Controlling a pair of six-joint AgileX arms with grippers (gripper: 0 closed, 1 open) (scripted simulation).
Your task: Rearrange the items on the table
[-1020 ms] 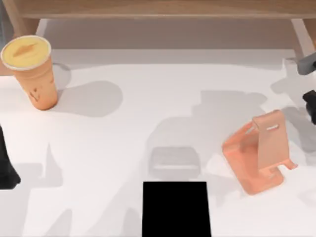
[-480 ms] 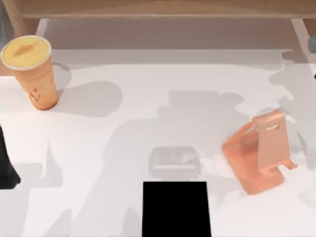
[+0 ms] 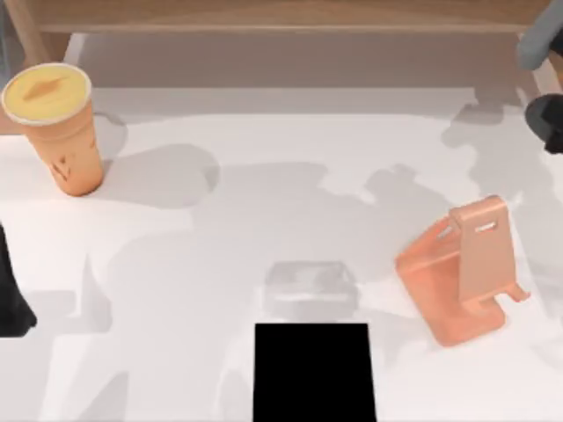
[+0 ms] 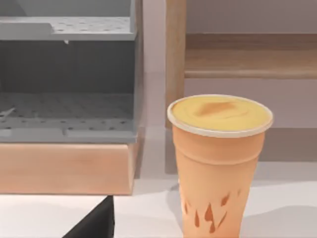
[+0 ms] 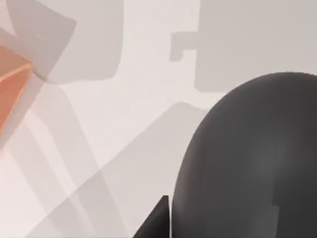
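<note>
So the right claw (image 3: 547,125) is hanging out at about 2 o'clock on the table (image 3: 264,193), right at the edge of the top view. Its wrist camera is staring at a big dark rounded lump (image 5: 247,158), which I'm guessing is the mouse sitting right up against it. I honestly can't tell if the claw is clamping it or not. The cup (image 3: 54,123) is standing upright at 10 o'clock, well apart from everything. The phone stand (image 3: 462,268) is sitting at 4 o'clock and the black pad (image 3: 314,374) at 6 o'clock, with a pale grey blocky shape (image 3: 310,290) just above the pad that I can't identify. The left claw (image 3: 12,303) is parking at 9 o'clock, facing the cup, and I can't tell its state either. If the mouse is going toward the pad, I'd be keeping it high and swinging wide of the stand's tall back. Then I'd be coming straight down and setting it flat before letting go.
</note>
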